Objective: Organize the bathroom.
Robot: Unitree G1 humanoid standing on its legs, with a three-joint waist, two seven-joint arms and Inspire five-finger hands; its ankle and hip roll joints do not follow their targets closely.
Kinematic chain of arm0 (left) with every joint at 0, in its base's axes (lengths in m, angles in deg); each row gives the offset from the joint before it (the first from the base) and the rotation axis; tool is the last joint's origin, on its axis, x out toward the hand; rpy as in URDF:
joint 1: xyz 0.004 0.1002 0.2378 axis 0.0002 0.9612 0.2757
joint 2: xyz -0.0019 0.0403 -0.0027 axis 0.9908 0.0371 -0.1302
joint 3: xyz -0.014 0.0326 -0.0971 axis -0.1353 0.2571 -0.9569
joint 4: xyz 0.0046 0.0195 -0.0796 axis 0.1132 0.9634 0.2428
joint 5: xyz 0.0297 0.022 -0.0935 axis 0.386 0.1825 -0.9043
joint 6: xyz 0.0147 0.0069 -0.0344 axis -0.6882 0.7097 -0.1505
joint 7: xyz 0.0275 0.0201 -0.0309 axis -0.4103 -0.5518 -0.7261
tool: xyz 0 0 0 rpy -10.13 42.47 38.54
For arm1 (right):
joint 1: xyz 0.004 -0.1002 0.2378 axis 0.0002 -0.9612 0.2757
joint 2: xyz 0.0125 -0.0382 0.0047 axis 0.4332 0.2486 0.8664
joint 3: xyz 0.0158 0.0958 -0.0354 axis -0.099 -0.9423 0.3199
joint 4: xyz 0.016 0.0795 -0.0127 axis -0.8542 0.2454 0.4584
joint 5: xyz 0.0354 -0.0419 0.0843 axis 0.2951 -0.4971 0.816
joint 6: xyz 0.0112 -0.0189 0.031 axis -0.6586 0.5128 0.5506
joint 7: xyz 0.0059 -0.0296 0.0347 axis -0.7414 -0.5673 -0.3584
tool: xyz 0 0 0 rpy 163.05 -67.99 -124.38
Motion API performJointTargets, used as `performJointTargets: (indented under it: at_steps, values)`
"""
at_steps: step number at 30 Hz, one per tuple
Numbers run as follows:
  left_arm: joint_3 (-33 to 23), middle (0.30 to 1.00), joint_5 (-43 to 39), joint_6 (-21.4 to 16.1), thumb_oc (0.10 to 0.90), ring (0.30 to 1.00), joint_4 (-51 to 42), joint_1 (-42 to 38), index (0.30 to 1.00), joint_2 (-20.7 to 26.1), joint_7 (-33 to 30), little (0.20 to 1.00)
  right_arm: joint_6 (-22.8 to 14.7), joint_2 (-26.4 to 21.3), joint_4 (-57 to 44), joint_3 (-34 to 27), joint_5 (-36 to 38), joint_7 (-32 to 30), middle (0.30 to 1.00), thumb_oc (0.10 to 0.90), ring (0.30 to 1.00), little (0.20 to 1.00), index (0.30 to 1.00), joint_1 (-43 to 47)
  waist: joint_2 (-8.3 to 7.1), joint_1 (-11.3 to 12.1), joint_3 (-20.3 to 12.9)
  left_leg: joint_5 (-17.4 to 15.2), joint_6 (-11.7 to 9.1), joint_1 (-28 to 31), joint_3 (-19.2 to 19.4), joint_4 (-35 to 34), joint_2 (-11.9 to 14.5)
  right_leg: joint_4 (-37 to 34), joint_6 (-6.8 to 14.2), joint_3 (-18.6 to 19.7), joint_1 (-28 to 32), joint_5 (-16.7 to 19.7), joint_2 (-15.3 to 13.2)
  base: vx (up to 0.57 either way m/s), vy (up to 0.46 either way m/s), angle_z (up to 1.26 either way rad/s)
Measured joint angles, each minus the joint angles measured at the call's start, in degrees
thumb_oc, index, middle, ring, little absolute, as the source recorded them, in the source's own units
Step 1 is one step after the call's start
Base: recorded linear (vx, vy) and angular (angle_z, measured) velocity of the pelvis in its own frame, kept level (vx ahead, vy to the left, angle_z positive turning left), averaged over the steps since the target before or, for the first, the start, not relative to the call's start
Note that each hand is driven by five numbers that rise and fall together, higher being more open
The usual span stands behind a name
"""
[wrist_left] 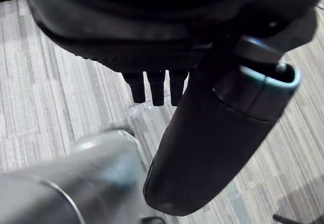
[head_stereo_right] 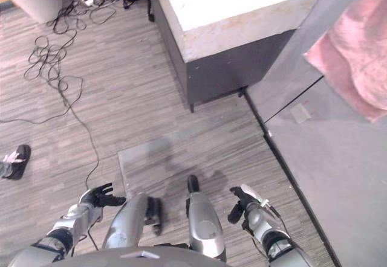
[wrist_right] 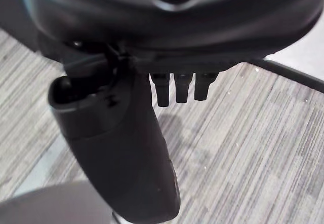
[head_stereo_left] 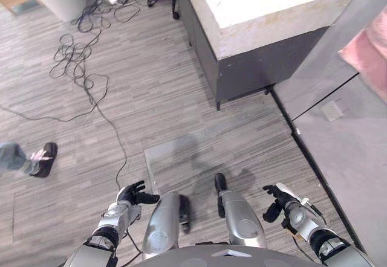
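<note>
Pink towel (head_stereo_right: 357, 61) far beyond right robot hand (head_stereo_right: 240, 203)

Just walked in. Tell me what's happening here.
Nothing is being handled yet. The robot stands on the wood floor, left hand and right hand both low, open and empty. A pale-topped counter stands ahead, a pink towel hangs to the right, and a person's shoe shows at left.
</note>
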Motion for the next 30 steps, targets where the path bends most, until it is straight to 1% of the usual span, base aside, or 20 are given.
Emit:
performJointTargets:
  at_steps: [1,3,4,5,6,7,11,14,17,18,19,20,21,23,24,26,27,28,29,30]
  values:
    - [0.65,0.900,-0.07,0.00,0.800,0.900,-0.37,-0.17,0.900,0.00,0.07,0.900,0.17,-0.46,0.16,0.00,1.04,-0.34,0.900,0.800,0.900,0.900,0.900,0.39,0.36,-0.50,-0.16,1.19,-1.29,0.84,-1.12,-3.05,1.24,0.54,0.63,-0.15,-0.74,-0.28,-0.13,0.01,0.236,0.09]
    - [3.24,0.900,-0.48,-0.09,0.800,0.900,-0.56,-2.73,0.900,-0.09,-0.02,0.900,1.42,-1.56,1.40,0.54,1.73,-0.59,0.900,0.800,0.900,0.900,0.900,1.06,0.64,-0.17,0.04,2.26,-2.42,2.84,-6.32,-6.72,-0.13,2.79,1.29,1.31,-3.05,-1.46,-0.64,-0.02,0.314,-0.04]
    - [3.18,0.900,-0.45,-0.15,0.800,0.900,-1.56,-3.04,0.900,-0.45,-0.29,0.900,1.93,-1.83,1.40,0.58,1.69,-0.54,0.900,0.800,0.900,0.900,0.900,1.94,0.98,-0.19,0.16,2.60,-1.75,3.62,-4.39,-6.72,-0.85,3.70,2.76,1.29,-3.73,-0.89,-1.28,0.03,0.455,0.12]
    - [4.79,0.900,-0.46,-1.19,0.800,0.900,-2.30,-4.71,0.900,-1.38,-1.33,0.900,2.01,-2.27,1.93,-0.12,1.61,-0.59,0.900,0.800,0.900,0.900,0.900,1.68,1.22,-0.96,0.74,0.38,-0.49,4.57,2.37,-8.74,-1.86,5.13,4.17,0.93,-4.84,-1.27,-3.67,0.03,0.267,0.17]
    - [4.79,0.900,-0.46,-1.19,0.800,0.900,-2.30,-4.71,0.900,-1.38,-1.33,0.900,2.01,-2.27,1.93,-0.12,1.61,-0.59,0.900,0.800,0.900,0.900,0.900,1.68,1.22,-0.96,0.74,0.38,-0.49,4.57,2.37,-8.74,-1.86,5.13,4.17,0.93,-4.84,-1.27,-3.67,0.05,0.252,0.35]
    - [5.19,0.900,-0.40,-1.82,0.800,0.900,-2.65,-5.27,0.900,-1.29,-1.18,0.900,1.76,-1.99,2.08,-0.16,1.42,-0.41,0.900,0.800,0.900,0.900,0.900,1.76,0.49,-0.77,1.16,0.28,-2.36,5.07,3.03,-10.38,-3.77,5.35,5.50,1.93,-5.38,-1.30,-5.79,0.04,0.151,0.13]
    - [4.23,0.900,-0.46,-2.13,0.800,0.900,-2.38,-2.69,0.900,0.57,-1.32,0.900,0.66,-1.49,-0.42,-0.11,1.35,0.30,0.900,0.800,0.900,0.900,0.900,0.11,0.17,1.15,1.63,-1.40,2.14,3.92,4.68,-7.05,-10.05,-3.37,7.95,5.44,-1.34,1.82,-10.85,0.05,0.223,0.05]
    - [2.39,0.900,-0.49,-1.76,0.800,0.900,-2.15,-0.54,0.900,2.57,-1.90,0.900,0.78,-0.63,-1.42,-0.12,1.36,0.97,0.900,0.800,0.900,0.900,0.900,-1.07,-0.10,1.99,1.84,-2.82,3.70,2.50,4.96,-4.16,-11.57,-6.40,8.17,6.97,0.20,2.13,-11.85,0.11,0.219,0.05]
    - [0.04,0.900,-0.46,-1.21,0.800,0.900,-2.28,2.16,0.900,3.73,-1.62,0.900,1.05,0.63,-1.97,-1.61,1.18,1.45,0.900,0.800,0.900,0.900,0.900,-2.33,-1.25,3.99,1.90,-5.74,5.31,2.50,6.52,-0.26,-12.59,-6.61,6.66,6.79,0.97,3.01,-13.45,0.12,0.165,-0.17]
    - [-0.12,0.900,-0.45,-0.99,0.800,0.900,-2.36,3.00,0.900,3.91,-1.65,0.900,0.92,0.59,-2.15,-1.80,0.90,1.58,0.900,0.800,0.900,0.900,0.900,-2.87,-1.57,4.58,1.91,-6.95,6.27,2.43,7.11,1.10,-13.48,-6.64,4.89,6.36,1.12,3.02,-13.80,0.16,0.169,-0.38]
    - [-0.83,0.900,-0.44,-0.73,0.800,0.900,-2.38,3.97,0.900,4.10,-1.50,0.900,0.65,0.80,-2.32,-2.39,0.60,2.08,0.900,0.800,0.900,0.900,0.900,-3.09,-2.07,5.03,2.16,-8.08,6.86,2.48,7.88,2.25,-13.31,-3.86,4.48,5.48,-0.35,7.98,-13.90,0.21,0.115,-0.58]
    - [-1.23,0.900,-0.44,-0.56,0.800,0.900,-2.32,4.43,0.900,3.86,-1.53,0.900,0.61,0.85,-2.25,-2.35,0.57,2.19,0.900,0.800,0.900,0.900,0.900,-2.58,-1.81,5.68,2.26,-8.66,7.04,2.32,8.98,2.73,-12.63,-0.50,7.62,4.07,-3.41,12.41,-13.31,0.25,0.021,-0.88]
    - [-1.72,0.900,-0.40,0.01,0.800,0.900,-2.55,5.08,0.900,3.88,-1.32,0.900,0.07,0.94,-2.28,-2.27,-0.23,2.82,0.900,0.800,0.900,0.900,0.900,-2.38,-2.15,6.38,2.47,-8.78,7.13,3.55,11.66,1.99,-10.83,3.73,8.15,1.86,-7.17,15.03,-13.06,0.28,-0.086,-1.05]
    - [-3.70,0.900,-0.37,0.34,0.800,0.900,-2.90,6.18,0.900,3.62,-1.38,0.900,-0.82,0.91,-3.49,-2.11,-1.59,4.11,0.900,0.800,0.900,0.900,0.900,-2.41,-3.69,7.10,3.21,-9.30,6.56,6.24,14.40,0.45,-11.19,4.19,10.28,-2.39,-9.99,12.66,-13.71,0.28,-0.141,-0.81]
    - [-3.66,0.900,-0.15,0.24,0.800,0.900,-3.03,4.62,0.900,3.96,-1.56,0.900,-1.46,0.62,-3.60,-0.31,-1.52,3.92,0.900,0.800,0.900,0.900,0.900,-1.86,-5.28,5.49,4.28,-9.29,6.91,5.31,14.15,0.46,-11.26,-5.08,12.32,-2.28,-11.16,10.93,-11.47,0.18,-0.085,-0.24]
    - [-3.00,0.900,-0.16,-0.14,0.800,0.900,-3.41,3.14,0.900,4.42,-1.81,0.900,-1.25,0.87,-3.65,0.64,-1.54,4.03,0.900,0.800,0.900,0.900,0.900,-1.91,-5.93,4.50,5.35,-9.07,7.52,3.69,13.32,0.90,-11.95,-6.08,12.78,-0.63,-13.68,10.06,-9.79,0.16,-0.088,0.25]
    - [-2.51,0.900,-0.17,-0.31,0.800,0.900,-4.01,1.28,0.900,4.50,-1.86,0.900,-1.16,1.05,-3.47,0.69,-1.51,4.43,0.900,0.800,0.900,0.900,0.900,-2.14,-7.04,3.99,6.71,-8.79,7.29,3.63,13.05,0.91,-12.49,-3.09,11.87,0.31,-14.76,9.51,-9.70,0.18,-0.088,0.51]
    - [-2.44,0.900,-0.18,-0.33,0.800,0.900,-4.56,0.52,0.900,4.19,-1.80,0.900,-0.72,1.20,-3.19,0.69,-1.47,4.63,0.900,0.800,0.900,0.900,0.900,-2.76,-6.88,3.88,7.21,-8.28,6.84,3.66,12.93,0.93,-12.99,-0.53,11.09,0.15,-15.42,9.06,-9.62,0.24,-0.085,0.48]
    - [-3.74,0.900,-0.43,-1.16,0.800,0.900,-5.74,0.41,0.900,2.46,-1.63,0.900,-0.19,0.83,-2.52,0.79,-1.46,4.80,0.900,0.800,0.900,0.900,0.900,-3.56,-6.34,3.99,7.30,-8.42,7.01,5.19,13.02,-0.01,-12.89,6.10,6.71,-1.09,-14.99,6.18,-8.96,0.27,-0.097,0.19]
    - [-3.74,0.900,-0.43,-1.35,0.800,0.900,-6.51,0.23,0.900,1.70,-1.71,0.900,-0.23,0.11,-2.39,0.66,-1.39,4.76,0.900,0.800,0.900,0.900,0.900,-3.56,-4.90,4.09,7.73,-8.18,6.21,7.12,12.92,-2.18,-12.55,7.48,6.20,-1.14,-11.90,5.78,-7.74,0.35,-0.129,0.07]
